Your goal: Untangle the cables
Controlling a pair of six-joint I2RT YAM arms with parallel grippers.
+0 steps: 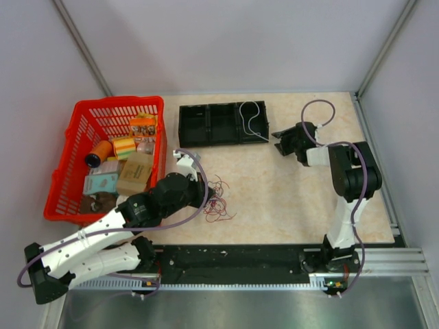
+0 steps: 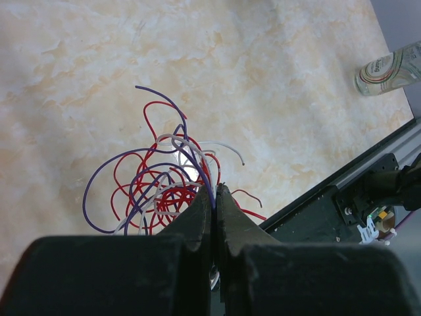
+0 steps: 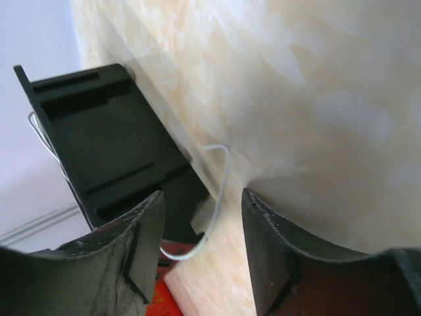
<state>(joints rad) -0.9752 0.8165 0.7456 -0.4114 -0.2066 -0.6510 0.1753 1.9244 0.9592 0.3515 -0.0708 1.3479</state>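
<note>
A: Cables [image 2: 164, 178]: a loose knot of red, white and purple-blue strands, hanging from the left pincer, well above the desk. Judged near weightless, limp with a little spring, since the loops hold their curl. A pull on one strand probably drags the whole knot.

B: Where to take hold?

A: A free end at the knot's rim, e.g. the white tip sticking out. The coating looks smooth and may slip. Left pincer [image 2: 216, 194] is closed tight on a few strands at the knot's near edge.

B: Right side?

A: Right pincer [image 3: 200, 197] stands partly apart and clamps nothing. One white cable [image 3: 226, 172] curves beyond its fingers, beside the black tray [image 1: 209, 123]: hard plastic, three compartments. Desk: matt, marbled beige.
</note>
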